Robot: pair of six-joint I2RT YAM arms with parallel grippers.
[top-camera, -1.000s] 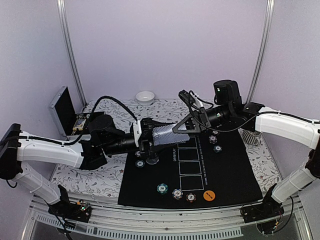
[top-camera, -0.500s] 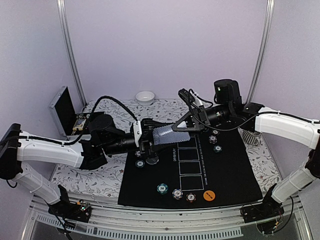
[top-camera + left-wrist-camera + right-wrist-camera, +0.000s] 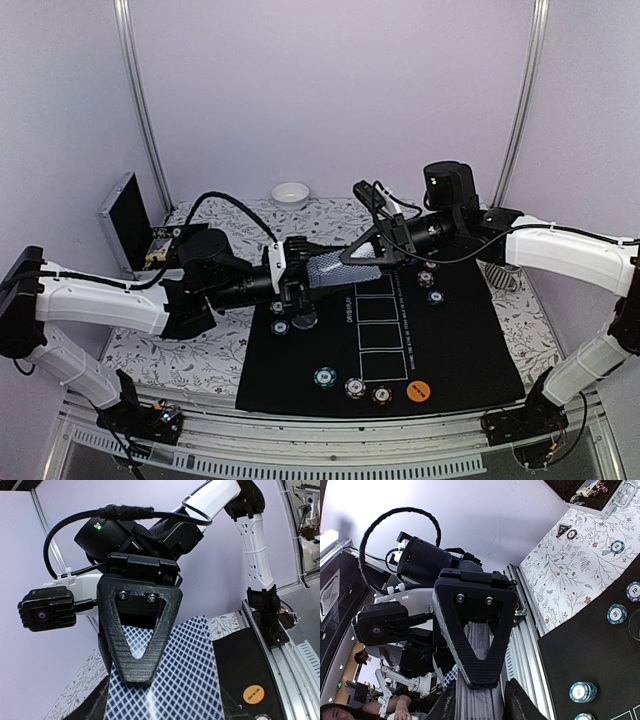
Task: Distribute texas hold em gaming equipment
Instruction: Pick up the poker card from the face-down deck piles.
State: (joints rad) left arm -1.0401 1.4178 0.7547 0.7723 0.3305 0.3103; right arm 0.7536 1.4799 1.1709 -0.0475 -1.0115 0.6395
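Note:
My left gripper (image 3: 300, 281) is shut on a deck of blue-check-backed playing cards (image 3: 331, 270) and holds it above the far left of the black mat (image 3: 450, 340). My right gripper (image 3: 364, 257) reaches in from the right, and its jaws close over the far end of the deck. In the left wrist view one right finger (image 3: 141, 635) lies flat on the top card (image 3: 180, 680); the finger beneath is hidden. Striped chips lie at the mat's near edge (image 3: 324, 377) (image 3: 354, 387) (image 3: 381, 395), beside an orange disc (image 3: 418, 391).
More chips lie left (image 3: 280, 327) and right (image 3: 435, 296) of the mat's five white rectangles. A white bowl (image 3: 290, 194) stands at the back. An open metal case (image 3: 125, 222) stands at the far left. The floral cloth (image 3: 180, 350) covers the table.
My right gripper has moved a little left, further onto the deck. The left gripper and the deck have stayed in place.

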